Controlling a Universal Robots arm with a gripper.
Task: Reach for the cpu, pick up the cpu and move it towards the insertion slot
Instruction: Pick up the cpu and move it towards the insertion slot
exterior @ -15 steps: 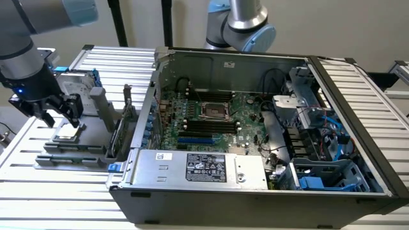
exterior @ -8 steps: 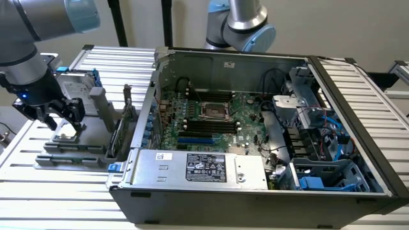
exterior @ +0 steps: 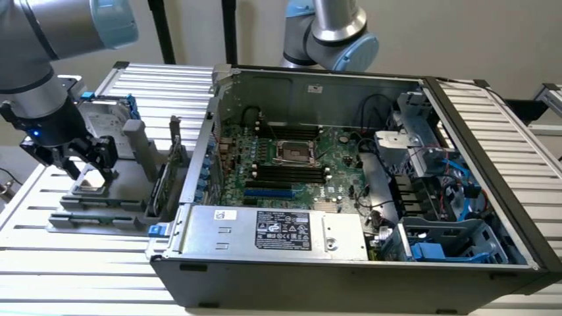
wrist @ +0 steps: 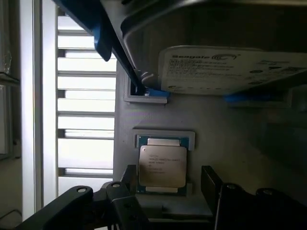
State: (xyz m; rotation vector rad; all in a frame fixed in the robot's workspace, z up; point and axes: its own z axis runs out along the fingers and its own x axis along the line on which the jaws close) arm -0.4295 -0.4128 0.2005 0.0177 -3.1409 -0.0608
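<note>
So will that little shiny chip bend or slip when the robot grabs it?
The cpu probably stays stiff, since it has a flat metal lid. Being small and thin, it is likely light. Its smooth metal could slip if the gripper, open on either side of it, pinches unevenly.

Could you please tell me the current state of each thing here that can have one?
cpu: lying flat in the grey fixture, not lifted.
gripper: open, straddling the cpu, not gripping it.
insertion slot: empty.
computer case: open, interior exposed.
hard drive: standing on edge in the fixture.
</note>
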